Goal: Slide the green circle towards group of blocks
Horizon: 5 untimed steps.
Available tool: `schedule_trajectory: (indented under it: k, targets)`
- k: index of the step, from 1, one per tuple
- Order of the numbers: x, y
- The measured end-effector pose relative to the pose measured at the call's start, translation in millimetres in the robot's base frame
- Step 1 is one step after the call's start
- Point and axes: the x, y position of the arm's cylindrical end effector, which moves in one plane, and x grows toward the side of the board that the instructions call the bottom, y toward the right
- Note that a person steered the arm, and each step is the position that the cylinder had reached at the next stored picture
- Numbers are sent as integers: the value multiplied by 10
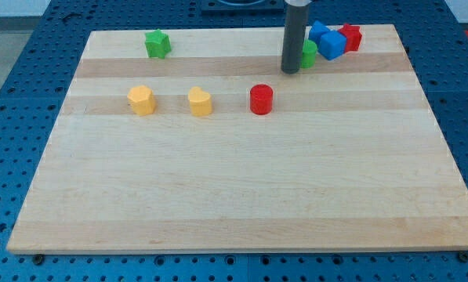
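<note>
The wooden board (pixel 241 196) lies on a blue perforated table (pixel 30 47). The rod (pixel 295 35) descends from the view's top; my tip (pixel 290 70) sits at the left edge of the green circle (pixel 309 53), apparently touching it. The arm carries no claw, so no jaw state applies. The green circle abuts two blue blocks (pixel 328 41), with a red block (pixel 350 37) at their right. A red cylinder (pixel 261 99), a yellow heart-like block (pixel 200 102) and a yellow hexagon (pixel 141 100) form a row; a green star (pixel 157 44) lies at upper left.

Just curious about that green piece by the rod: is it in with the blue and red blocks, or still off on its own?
In with them: the green circle touches the blue blocks, my tip at its left.
</note>
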Motion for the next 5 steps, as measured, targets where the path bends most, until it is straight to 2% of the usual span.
schedule_trajectory:
  k: [4, 5]
  targets:
    - [-235, 186]
    - [-149, -23]
